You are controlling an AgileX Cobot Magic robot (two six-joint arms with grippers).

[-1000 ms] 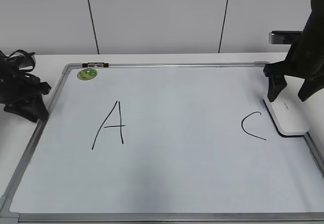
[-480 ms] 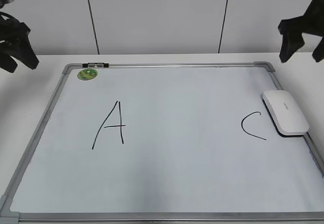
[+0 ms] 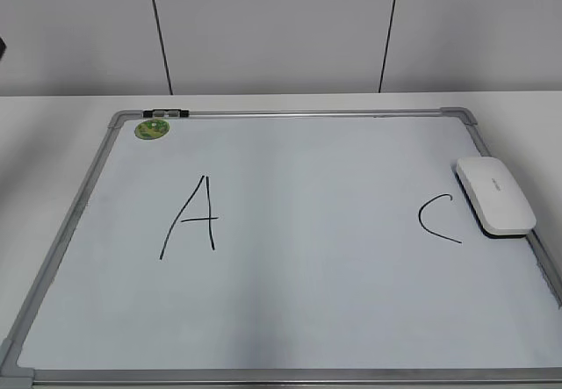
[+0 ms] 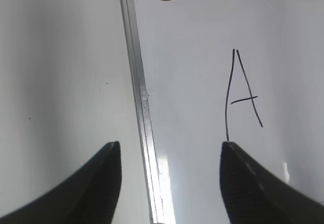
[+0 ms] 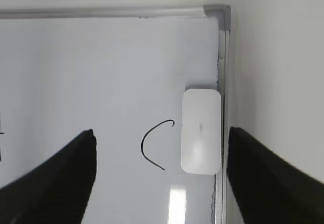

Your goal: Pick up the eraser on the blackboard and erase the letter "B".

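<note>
Eraser: the eraser (image 3: 494, 196) lies flat on the blackboard (image 3: 290, 319), white top up, at the right edge and touching or just beside the grey frame; in the right wrist view (image 5: 201, 131) it sits lengthwise along that frame.
Letter "B": no such letter shows on the board in any view; the stretch between the other two letters is bare white.
Letter "C": the curved black "C" (image 3: 437, 219) stands just left of the eraser, apart from it.
Letter "A": the black "A" (image 3: 191, 217) stands on the left half of the board, well apart from the eraser.
Magnet: a small round green magnet (image 3: 151, 128) sits at the board's far left corner, near a small dark clip (image 3: 165, 112) on the top frame.
Board support: the board lies on a white table (image 3: 53, 117).
Left tool (image 4: 169, 181): high above the board's left frame edge, fingers (image 4: 101, 183) spread wide, nothing between them.
Right tool (image 5: 159, 178): high above the board's right side, over the "C" and the eraser, fingers (image 5: 263, 178) spread wide, nothing held.
Exterior view: neither tool appears over the board.
</note>
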